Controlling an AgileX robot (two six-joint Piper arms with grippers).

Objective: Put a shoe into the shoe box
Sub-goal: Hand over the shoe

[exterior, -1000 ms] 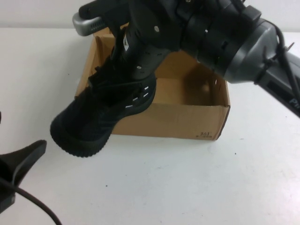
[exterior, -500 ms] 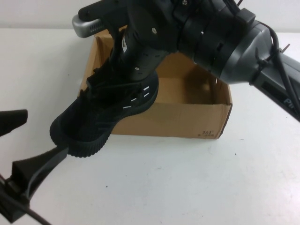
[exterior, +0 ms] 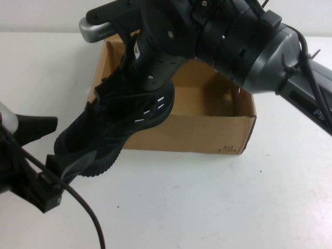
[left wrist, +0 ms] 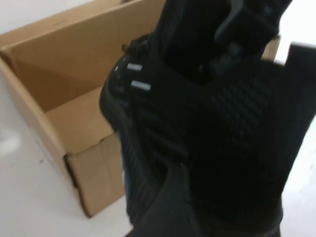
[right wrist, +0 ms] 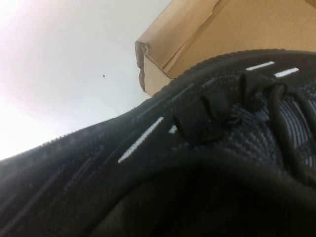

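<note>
The black shoe [exterior: 119,119] hangs tilted, heel down and to the left, over the front left corner of the open brown shoe box [exterior: 207,137]. My right gripper [exterior: 150,72] is shut on the shoe's tongue from above. My left gripper [exterior: 72,142] is open at the lower left, with its fingers either side of the shoe's heel. In the left wrist view the shoe [left wrist: 212,128] fills the frame in front of the box [left wrist: 64,98], with one finger [left wrist: 170,207] under it. The right wrist view shows the shoe's side [right wrist: 148,163] and a box corner [right wrist: 197,34].
The white table [exterior: 207,207] runs around the box. The right arm's thick grey body [exterior: 259,46] reaches over the back of the box. A black cable [exterior: 88,218] trails from the left arm.
My left gripper has moved right from the lower left edge, up to the shoe's heel. The shoe and right gripper have barely shifted.
</note>
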